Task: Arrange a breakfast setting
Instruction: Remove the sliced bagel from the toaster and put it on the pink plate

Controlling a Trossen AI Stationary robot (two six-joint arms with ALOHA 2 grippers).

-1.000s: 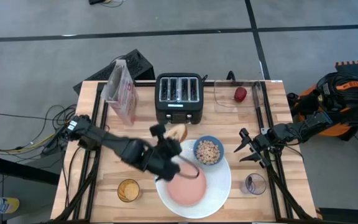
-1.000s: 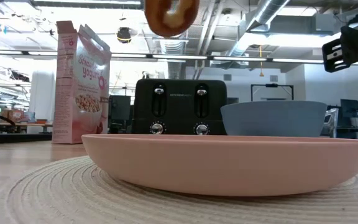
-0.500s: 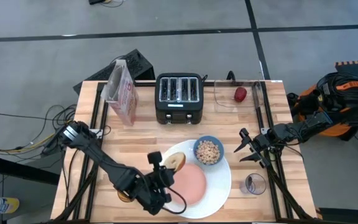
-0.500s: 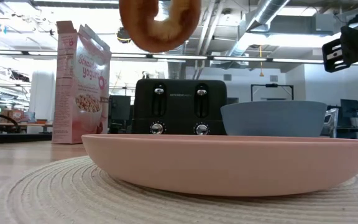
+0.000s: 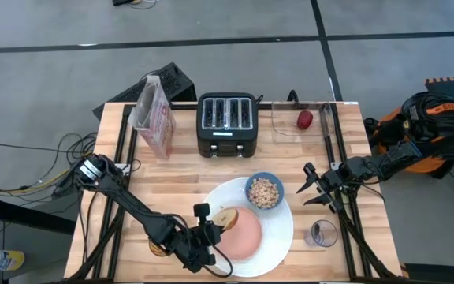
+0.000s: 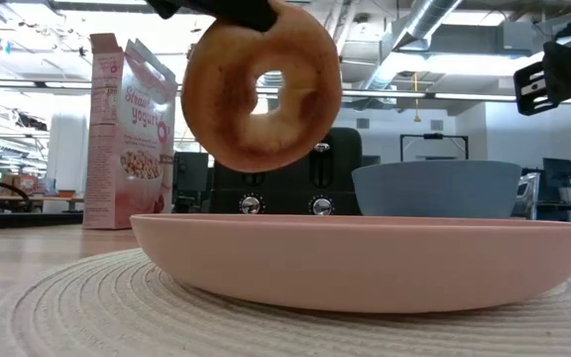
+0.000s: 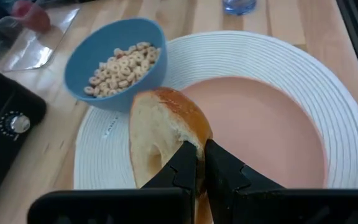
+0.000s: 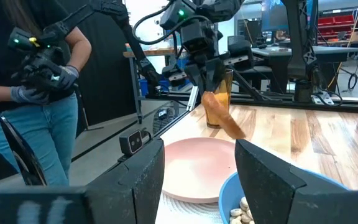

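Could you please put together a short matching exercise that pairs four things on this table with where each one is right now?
Things:
1. bagel half
2. blue bowl
3. red fruit
4. cereal box

Places:
A. left of the toaster
B. on the white plate, holding cereal
C. clamped in the left gripper, above the pink plate
D. on a clear tray

Pairs: 1-C, 2-B, 3-D, 4-A

Right gripper (image 8: 197, 171) hangs with fingers apart; ahead of it lies the smaller pink plate (image 8: 194, 163), the small blue bowl (image 8: 260, 199) nearest. Beyond, the left gripper (image 8: 209, 78) pinches the toasted bagel half (image 8: 221, 115) above the counter (image 8: 303, 134). A gloved person (image 8: 39, 93) stands alongside.
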